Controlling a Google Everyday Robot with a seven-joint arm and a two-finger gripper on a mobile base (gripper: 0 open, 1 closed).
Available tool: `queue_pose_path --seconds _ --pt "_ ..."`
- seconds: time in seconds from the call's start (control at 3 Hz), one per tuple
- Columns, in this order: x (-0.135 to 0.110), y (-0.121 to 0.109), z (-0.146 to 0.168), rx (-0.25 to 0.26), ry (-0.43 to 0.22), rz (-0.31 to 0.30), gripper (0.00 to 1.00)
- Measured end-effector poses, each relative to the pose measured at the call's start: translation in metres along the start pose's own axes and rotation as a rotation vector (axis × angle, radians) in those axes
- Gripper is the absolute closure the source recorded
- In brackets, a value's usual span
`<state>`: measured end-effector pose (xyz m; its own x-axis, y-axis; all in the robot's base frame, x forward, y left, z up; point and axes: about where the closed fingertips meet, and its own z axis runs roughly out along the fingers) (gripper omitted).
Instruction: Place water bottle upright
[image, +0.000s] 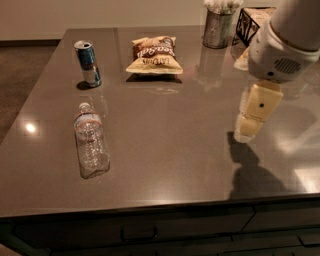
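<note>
Roughly: dark grey glossy tabletop (165, 150), its middle open for a reach. The white-and-cream end effector (252, 117) hangs at 3 o'clock, probably pre-approach; open or closed, cannot tell. The small clear ribbed plastic water bottle (91, 142) lies flat at 9 o'clock near the front edge, cap toward 12. The blue-and-silver drink can (88, 63) stands at 11.

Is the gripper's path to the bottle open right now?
Probably yes. The gripper hangs over the right of the table; the bottle lies on its side at left, with only bare surface between them. The can stands behind the bottle, apart.
</note>
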<state>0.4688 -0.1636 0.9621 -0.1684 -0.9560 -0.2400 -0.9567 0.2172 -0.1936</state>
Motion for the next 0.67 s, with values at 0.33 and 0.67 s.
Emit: queue_pose_path --seconds 0.33,0.67 --pt "-0.034 -0.013 0.016 -0.022 -0.028 -0.007 0.0" --pt "-0.064 -0.02 0.034 -0.047 -0.048 -0.019 0.0"
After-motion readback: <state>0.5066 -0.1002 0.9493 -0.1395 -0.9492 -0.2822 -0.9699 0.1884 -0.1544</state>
